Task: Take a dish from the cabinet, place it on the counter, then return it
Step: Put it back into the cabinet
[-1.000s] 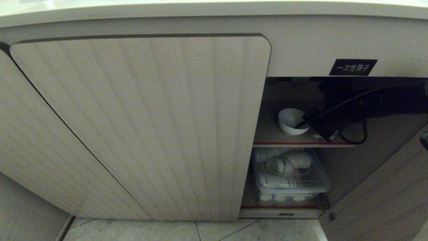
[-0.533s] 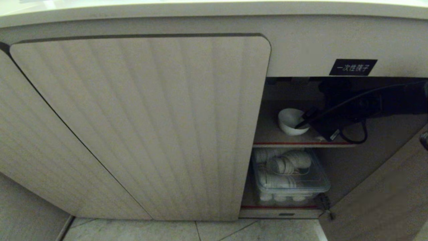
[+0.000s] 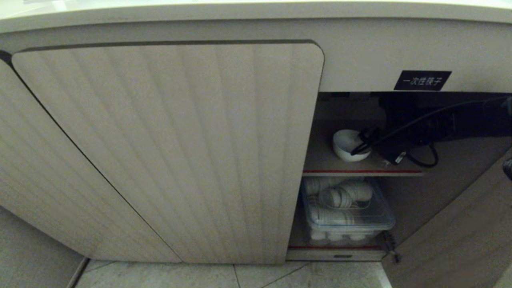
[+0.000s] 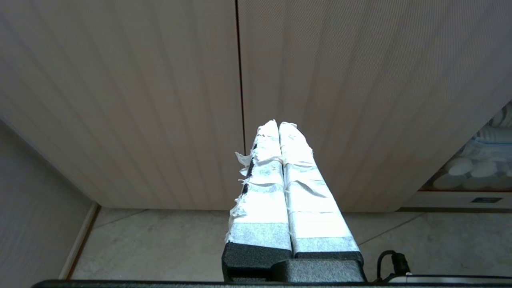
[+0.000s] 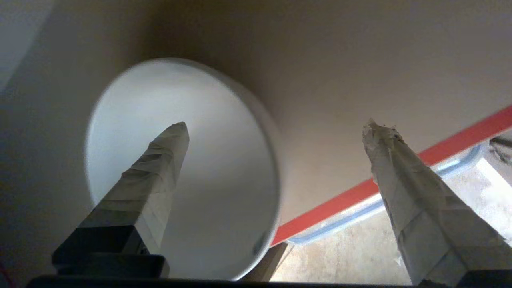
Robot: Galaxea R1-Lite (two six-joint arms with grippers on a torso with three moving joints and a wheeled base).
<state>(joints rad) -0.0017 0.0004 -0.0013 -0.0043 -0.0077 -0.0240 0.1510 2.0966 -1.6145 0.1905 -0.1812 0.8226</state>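
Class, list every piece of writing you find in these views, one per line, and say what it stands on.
"一次性筷子", white characters on the black label, fixed to the cabinet front above the open compartment.
Small dark plate on the bottom sill: too small to read.
Wrist views: no writing.

Dish (image 3: 345, 145): small deep white bowl, upright, mouth up, on upper red-edged shelf (image 3: 360, 171) inside cabinet (image 3: 168, 152). Cabinet: pale beige ribbed doors, right bay open, black label with white characters above opening. Counter (image 3: 256, 12): pale edge above cabinet.
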